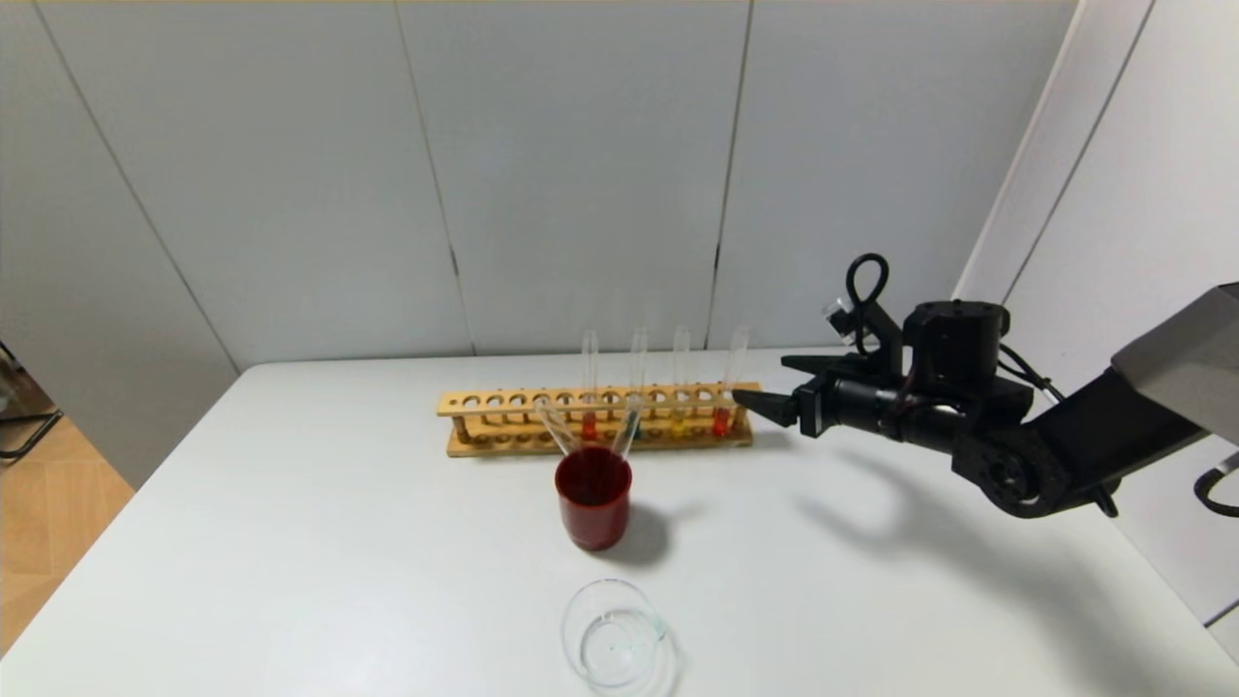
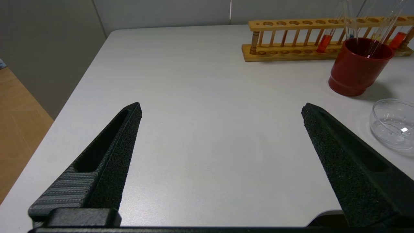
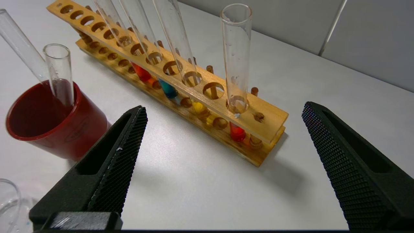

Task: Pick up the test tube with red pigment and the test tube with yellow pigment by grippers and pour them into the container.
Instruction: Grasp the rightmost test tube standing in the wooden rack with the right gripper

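A wooden rack (image 1: 503, 402) holds several upright tubes. The test tube with red pigment (image 3: 237, 131) stands at the rack's right end (image 1: 722, 421). The test tube with yellow pigment (image 3: 198, 106) is beside it (image 1: 679, 423). Then come a teal tube (image 3: 168, 89) and another red tube (image 3: 140, 72). My right gripper (image 1: 770, 382) is open just off the rack's right end, near the end red tube, and holds nothing (image 3: 223, 108). The clear glass container (image 1: 615, 634) sits near the table's front edge. My left gripper (image 2: 221, 108) is open over bare table, far to the left of the rack.
A dark red cup (image 1: 593, 494) stands between rack and container, with two empty tubes (image 3: 59, 71) leaning in it. The white table (image 1: 339, 542) ends at a grey wall behind the rack.
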Robot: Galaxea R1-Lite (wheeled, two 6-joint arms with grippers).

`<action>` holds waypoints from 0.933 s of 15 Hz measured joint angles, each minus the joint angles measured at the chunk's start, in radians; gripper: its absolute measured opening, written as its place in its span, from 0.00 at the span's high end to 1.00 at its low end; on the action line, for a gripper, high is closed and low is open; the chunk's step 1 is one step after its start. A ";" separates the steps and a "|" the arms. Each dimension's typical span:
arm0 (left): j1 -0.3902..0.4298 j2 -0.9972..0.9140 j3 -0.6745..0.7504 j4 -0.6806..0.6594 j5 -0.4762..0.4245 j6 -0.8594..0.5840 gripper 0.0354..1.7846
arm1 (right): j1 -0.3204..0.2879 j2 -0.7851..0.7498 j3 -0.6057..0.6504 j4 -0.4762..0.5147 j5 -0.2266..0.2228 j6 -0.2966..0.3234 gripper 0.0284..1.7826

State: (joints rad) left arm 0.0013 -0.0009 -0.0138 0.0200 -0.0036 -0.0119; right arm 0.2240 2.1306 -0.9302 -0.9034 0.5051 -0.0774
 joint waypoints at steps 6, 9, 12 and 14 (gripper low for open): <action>0.000 0.000 0.000 0.000 0.000 0.000 0.02 | 0.008 0.090 -0.122 0.011 -0.006 0.001 0.02; 0.000 0.000 0.000 0.000 -0.001 0.000 0.02 | 0.000 0.132 -0.186 0.017 -0.007 0.001 0.02; 0.000 0.000 0.000 0.000 -0.001 0.000 0.02 | 0.004 0.171 -0.229 0.019 -0.007 0.001 0.02; 0.000 0.000 0.000 0.000 -0.001 0.000 0.02 | 0.013 0.182 -0.235 0.017 -0.006 0.000 0.02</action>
State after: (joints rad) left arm 0.0013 -0.0009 -0.0138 0.0202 -0.0043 -0.0119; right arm 0.2374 2.3130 -1.1655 -0.8866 0.4987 -0.0772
